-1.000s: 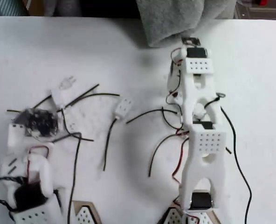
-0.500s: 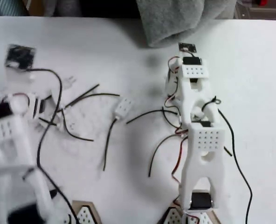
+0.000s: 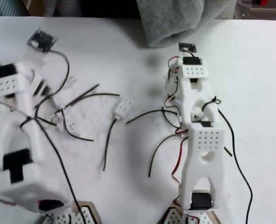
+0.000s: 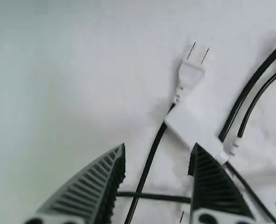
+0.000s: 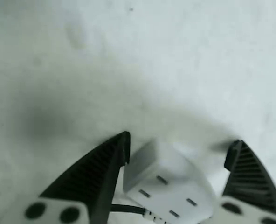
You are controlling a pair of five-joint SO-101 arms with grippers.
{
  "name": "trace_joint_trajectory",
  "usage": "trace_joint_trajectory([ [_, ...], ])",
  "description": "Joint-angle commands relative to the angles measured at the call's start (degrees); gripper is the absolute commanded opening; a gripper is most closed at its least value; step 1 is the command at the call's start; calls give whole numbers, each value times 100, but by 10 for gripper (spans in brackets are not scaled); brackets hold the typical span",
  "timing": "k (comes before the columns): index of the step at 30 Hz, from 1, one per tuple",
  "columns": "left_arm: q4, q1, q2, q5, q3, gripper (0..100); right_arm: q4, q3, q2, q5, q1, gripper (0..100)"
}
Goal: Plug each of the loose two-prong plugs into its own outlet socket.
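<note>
A clear two-prong plug (image 3: 69, 83) lies at the left of the white table, its tail against a white socket block (image 3: 58, 96). In the left wrist view the plug (image 4: 191, 70) and block (image 4: 194, 130) lie just beyond my left gripper (image 4: 156, 154), which is open and empty above black cables. In the high view the left gripper (image 3: 44, 88) hovers beside the plug. My right gripper (image 5: 180, 140) is open, and a white outlet socket (image 5: 168, 184) sits between its fingers, with a gap on one side. A second socket block (image 3: 124, 107) lies mid-table.
Loose black cables (image 3: 107, 140) cross the table between the arms. A grey cloth (image 3: 175, 18) lies at the far edge. Wooden mounts (image 3: 84, 214) stand at the near edge. The far right of the table is bare.
The left arm swung up from the near left corner and now stands over the plug and its block. The right arm shifted slightly, then kept still.
</note>
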State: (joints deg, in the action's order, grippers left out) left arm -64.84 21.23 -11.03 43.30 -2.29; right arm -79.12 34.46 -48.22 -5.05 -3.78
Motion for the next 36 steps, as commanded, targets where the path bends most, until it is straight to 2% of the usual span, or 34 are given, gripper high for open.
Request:
trace_joint_trajectory([
  [1, -18, -488, -646, 237, -888, 233, 84, 9, 13, 26, 40, 318],
  [5, -308, -734, -1552, 571, -1925, 233, 84, 9, 13, 26, 40, 318],
  [10, -545, -620, -2677, 589, -3411, 233, 84, 9, 13, 9, 40, 318],
  [15, -1152, -505, -3864, 1196, -4730, 232, 84, 0, 13, 9, 31, 318],
  [23, -2330, -549, -5279, 1741, -6787, 230, 136, -9, 13, 9, 22, 318],
  [29, -2426, -576, -6158, 1837, -7745, 228, 145, -9, 13, 9, 22, 318],
  [31, -2426, -620, -6369, 1837, -7921, 194, 154, -9, 13, 9, 22, 318],
  [36, -2462, -699, -6615, 1829, -8185, 13, 154, -9, 13, 9, 22, 318],
])
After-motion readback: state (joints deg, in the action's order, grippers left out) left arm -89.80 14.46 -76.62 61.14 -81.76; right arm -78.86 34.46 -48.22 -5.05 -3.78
